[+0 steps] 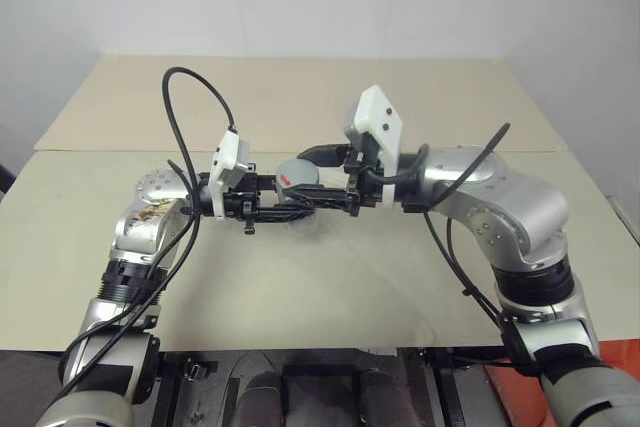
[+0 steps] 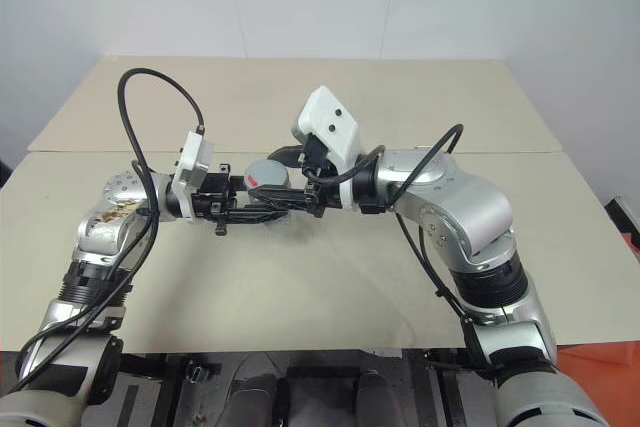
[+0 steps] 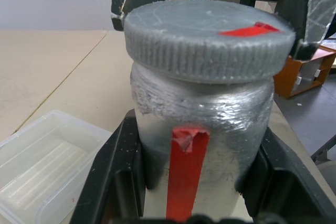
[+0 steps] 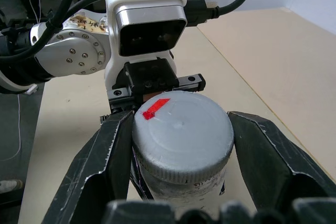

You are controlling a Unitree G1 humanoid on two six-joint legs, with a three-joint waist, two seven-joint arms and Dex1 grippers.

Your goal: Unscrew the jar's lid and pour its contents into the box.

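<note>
Here, held upright over the bench (image 1: 330,277) between both arms: jar (image 3: 202,129) clamped in left claw (image 3: 194,182), right claw (image 4: 181,145) shut around lid (image 4: 182,132), twist axis vertical.

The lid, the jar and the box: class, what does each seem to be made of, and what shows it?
The lid: probably moulded grey plastic, matt, with a ribbed edge and a strip of red tape on top.
The jar: body material unclear under crinkled, silvery wrap and red tape.
The box: thin clear plastic, glossy, see-through with rounded corners.
</note>
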